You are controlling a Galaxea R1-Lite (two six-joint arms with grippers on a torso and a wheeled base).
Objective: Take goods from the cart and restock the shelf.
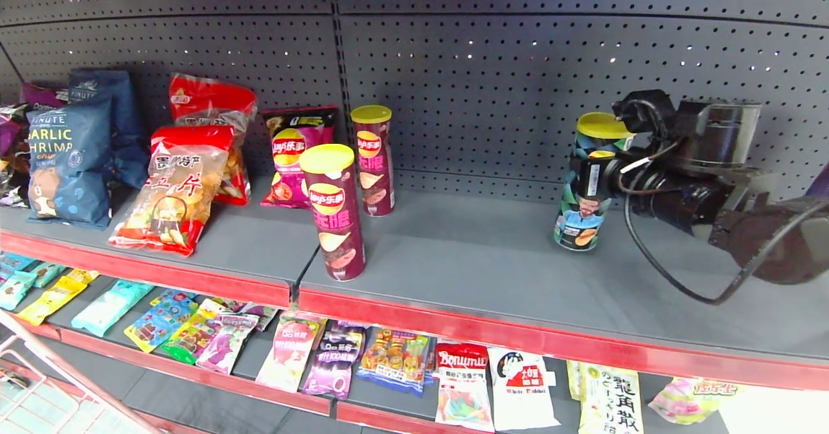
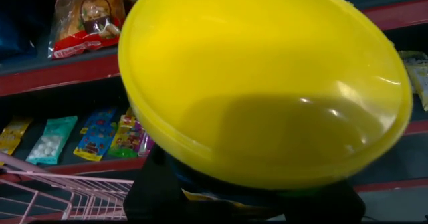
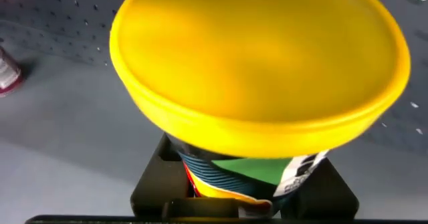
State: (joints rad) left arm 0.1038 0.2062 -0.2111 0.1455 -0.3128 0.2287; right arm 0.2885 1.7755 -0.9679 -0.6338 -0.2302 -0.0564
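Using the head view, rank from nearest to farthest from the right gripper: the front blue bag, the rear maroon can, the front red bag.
1. Rear maroon can, mid-shelf, left of the right gripper.
2. Front red bag, farther left.
3. Front blue bag, far left.

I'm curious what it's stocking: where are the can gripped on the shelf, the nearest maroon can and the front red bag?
Gripped can [image 1: 578, 223], head view, lower label.
Nearest maroon can [image 1: 337, 227], head view, mid-body.
Front red bag [image 1: 170, 194], head view, centre.
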